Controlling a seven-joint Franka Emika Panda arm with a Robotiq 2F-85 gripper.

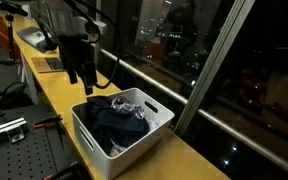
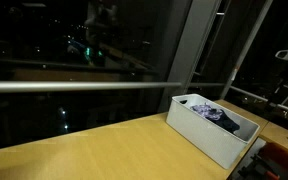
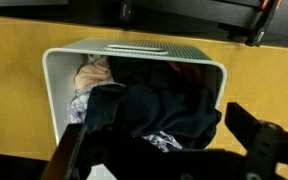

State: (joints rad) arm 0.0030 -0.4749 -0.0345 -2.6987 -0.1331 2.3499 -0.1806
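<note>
End effector: my end effector (image 1: pixel 79 80) hangs in the air over the worktop, higher than the bin and near 1 of its short ends. It touches nothing.
Opening: my 2 fingers (image 3: pixel 72 160) stand wide apart in the wrist view, 1 at each lower corner of the picture. Between them there is only air, and I hold nothing.
Bin: a white bin (image 1: pixel 134 135) with rounded corners stands upright on the worktop, close to the window. The bin (image 2: pixel 206 135) shows in both exterior views, and the wrist view looks down into it.
Dark cloth: a dark cloth (image 3: pixel 169 105), deep blue and crumpled, fills most of the bin and reaches about to its rim.
Pale cloth: a pale cloth (image 3: pixel 89 75) lies in 1 corner of the bin, against the wall, partly under the dark cloth.
Patterned cloth: a patterned cloth (image 3: pixel 162 140), light and dark, lies on the dark cloth, nearer to my fingers.
Worktop: the worktop (image 2: pixel 74 150) is yellow wood and runs long beside the window.
Window: the window (image 1: pixel 214 50) is dark glass with small lights behind it. A grey rail (image 2: pixel 84 86) crosses it.
Plate: a metal plate (image 1: pixel 4 128) with rows of holes lies lower, beside the worktop and close to the bin.
</note>
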